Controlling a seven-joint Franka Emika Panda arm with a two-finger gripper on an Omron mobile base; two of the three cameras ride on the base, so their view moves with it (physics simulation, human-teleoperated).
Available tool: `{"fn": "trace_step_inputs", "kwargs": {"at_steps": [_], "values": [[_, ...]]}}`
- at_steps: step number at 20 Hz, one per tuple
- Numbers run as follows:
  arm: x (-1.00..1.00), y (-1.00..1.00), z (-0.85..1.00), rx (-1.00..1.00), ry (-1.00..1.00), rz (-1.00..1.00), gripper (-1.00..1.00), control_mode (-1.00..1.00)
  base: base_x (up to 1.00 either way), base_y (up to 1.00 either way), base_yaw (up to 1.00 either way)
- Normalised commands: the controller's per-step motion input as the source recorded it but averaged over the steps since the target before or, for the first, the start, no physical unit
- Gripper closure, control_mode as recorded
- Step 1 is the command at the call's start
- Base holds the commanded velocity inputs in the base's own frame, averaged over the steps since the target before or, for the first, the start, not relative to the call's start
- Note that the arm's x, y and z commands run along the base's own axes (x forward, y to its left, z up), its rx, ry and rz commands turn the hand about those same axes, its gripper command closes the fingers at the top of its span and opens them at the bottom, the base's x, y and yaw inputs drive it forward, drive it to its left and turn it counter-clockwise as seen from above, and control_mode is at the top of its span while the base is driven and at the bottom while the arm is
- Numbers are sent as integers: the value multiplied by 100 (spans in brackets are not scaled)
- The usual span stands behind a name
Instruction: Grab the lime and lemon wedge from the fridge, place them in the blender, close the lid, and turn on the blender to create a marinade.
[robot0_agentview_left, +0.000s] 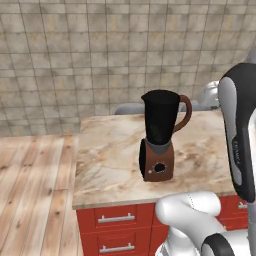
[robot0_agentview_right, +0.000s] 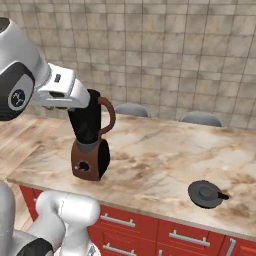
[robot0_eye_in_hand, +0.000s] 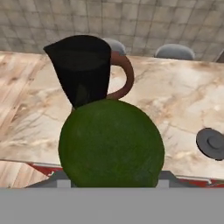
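Note:
The lime (robot0_eye_in_hand: 111, 142), dark green and round, looms large in the hand view with my gripper (robot0_agentview_right: 82, 100) shut on it; it hides the fingertips. The gripper hovers in front of the counter edge, level with the jug of the blender (robot0_agentview_left: 160, 135) (robot0_agentview_right: 90, 135) (robot0_eye_in_hand: 83, 70). The blender has a brown base and a black jug with an uncovered top, and stands on the marble counter (robot0_agentview_left: 110, 155). The lid (robot0_agentview_right: 204, 193) (robot0_eye_in_hand: 211, 143) lies flat on the counter to the blender's right. The lemon wedge and the fridge are out of view.
Red drawers (robot0_agentview_right: 175, 237) with silver handles run under the counter. Two grey stool backs (robot0_agentview_right: 132, 109) (robot0_agentview_right: 201, 118) stand behind it against the tiled wall. Wooden floor (robot0_agentview_left: 30, 190) lies to the counter's left.

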Motion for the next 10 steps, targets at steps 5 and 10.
{"fn": "trace_step_inputs", "kwargs": {"at_steps": [5,10], "values": [[45,13,-5,0,17,7,100,-100,0,0,0],[58,24,-17,0,3,4,100,-100,0,0,0]]}}
